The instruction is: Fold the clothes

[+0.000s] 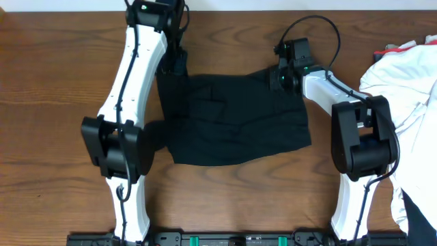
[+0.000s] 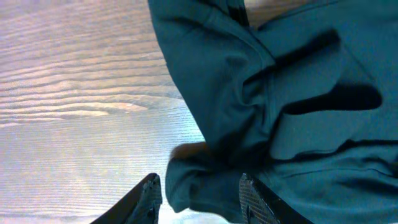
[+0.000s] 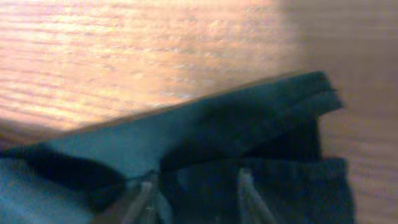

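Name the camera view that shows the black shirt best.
Overhead: it alone shows nearly the whole black soft fabric shirt laid out. The left wrist view shows only bunched folds, the right wrist view a blurry edge.

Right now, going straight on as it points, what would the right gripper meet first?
The black shirt, lying between the right gripper's fingers; past its edge, the table, though depth is unclear.
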